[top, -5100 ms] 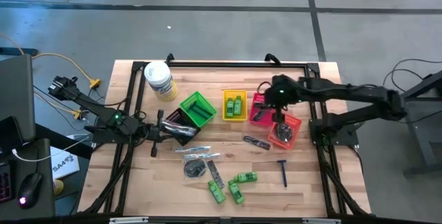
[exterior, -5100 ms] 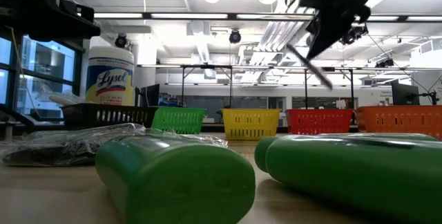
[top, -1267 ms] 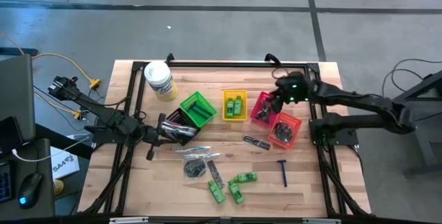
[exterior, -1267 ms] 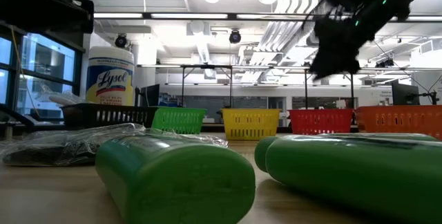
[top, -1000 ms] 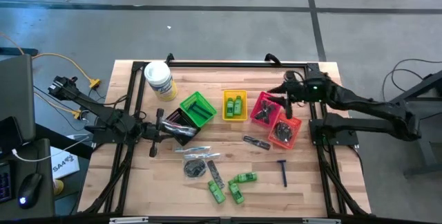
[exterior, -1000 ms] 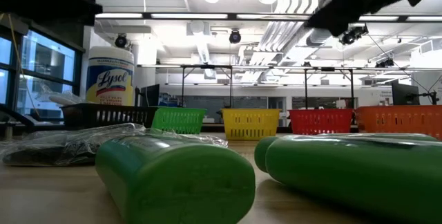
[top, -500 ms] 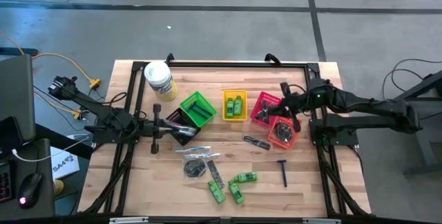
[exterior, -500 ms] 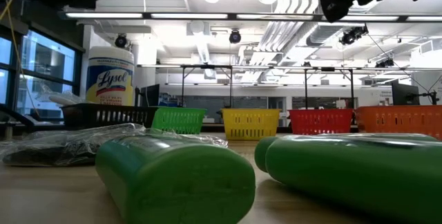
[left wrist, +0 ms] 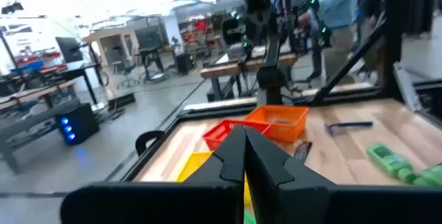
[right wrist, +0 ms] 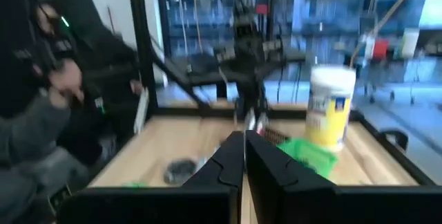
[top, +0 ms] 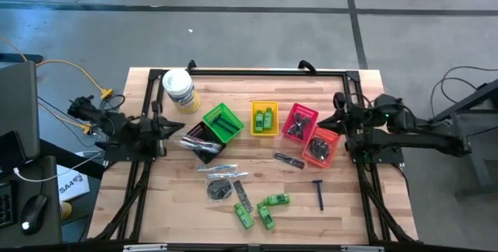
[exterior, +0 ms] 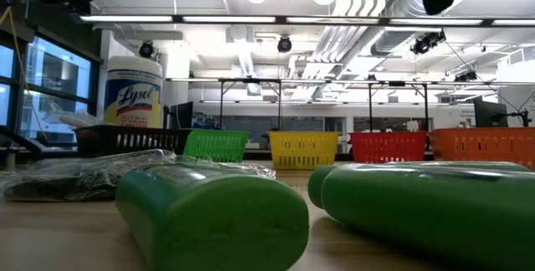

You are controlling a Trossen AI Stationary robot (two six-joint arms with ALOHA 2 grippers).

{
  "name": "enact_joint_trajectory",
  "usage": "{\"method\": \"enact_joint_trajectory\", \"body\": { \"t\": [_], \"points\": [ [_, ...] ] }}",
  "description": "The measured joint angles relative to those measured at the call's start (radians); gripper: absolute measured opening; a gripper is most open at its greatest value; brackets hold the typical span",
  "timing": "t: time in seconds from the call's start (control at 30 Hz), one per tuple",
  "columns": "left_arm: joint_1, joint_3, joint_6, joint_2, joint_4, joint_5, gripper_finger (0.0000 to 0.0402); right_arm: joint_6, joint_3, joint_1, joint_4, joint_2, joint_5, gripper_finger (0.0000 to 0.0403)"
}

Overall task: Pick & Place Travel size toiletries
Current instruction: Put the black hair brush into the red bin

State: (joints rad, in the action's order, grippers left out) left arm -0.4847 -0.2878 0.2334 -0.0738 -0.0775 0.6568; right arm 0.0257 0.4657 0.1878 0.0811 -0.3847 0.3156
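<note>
Nearest to the table's front edge lie the loose toiletries: three green mini bottles with smooth rounded plastic bodies, lying on their sides in a small cluster, and to their right a blue-handled razor with its long axis running from front to back. Just behind them are a round dark packet, a flat dark comb and some clear-wrapped slim sticks, crinkled and shiny, and further right another dark comb lying aslant. Behind these stands the row of ribbed plastic baskets: black, green, yellow, red and orange; some already hold items. The left gripper hovers at the table's left side, near the black basket, its fingers clenched on nothing. The right gripper is at the right rail, just beyond the red basket, also pinched together and empty. I judge that the razor is the easier next thing for the right arm: it lies toward the front from those fingers, and they should close across its thin handle. The white tub stands at the far left corner.
</note>
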Motion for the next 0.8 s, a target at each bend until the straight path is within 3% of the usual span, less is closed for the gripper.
{"method": "enact_joint_trajectory", "body": {
  "t": [0.07, 0.23, 0.37, 0.47, 0.8],
  "points": [
    [0.000, 0.009, -0.005, 0.069, -0.066, -0.022, 0.0000, 0.026, -0.044, 0.000, -0.040, 0.042, 0.001, 0.0008],
    [0.000, 0.025, -0.003, 0.063, -0.108, -0.023, 0.0000, 0.033, -0.146, 0.000, -0.070, 0.110, -0.034, 0.0008],
    [0.000, 0.074, 0.021, 0.032, -0.037, -0.028, 0.0000, 0.033, -0.206, 0.000, -0.111, 0.144, -0.062, 0.0008],
    [0.000, 0.121, 0.028, 0.038, 0.057, -0.094, 0.0000, 0.030, -0.247, 0.000, -0.135, 0.159, -0.063, 0.0008],
    [0.000, 0.264, 0.024, 0.046, 0.144, -0.070, 0.0000, 0.049, -0.360, 0.000, -0.275, 0.172, -0.060, 0.0008]
  ]
}}
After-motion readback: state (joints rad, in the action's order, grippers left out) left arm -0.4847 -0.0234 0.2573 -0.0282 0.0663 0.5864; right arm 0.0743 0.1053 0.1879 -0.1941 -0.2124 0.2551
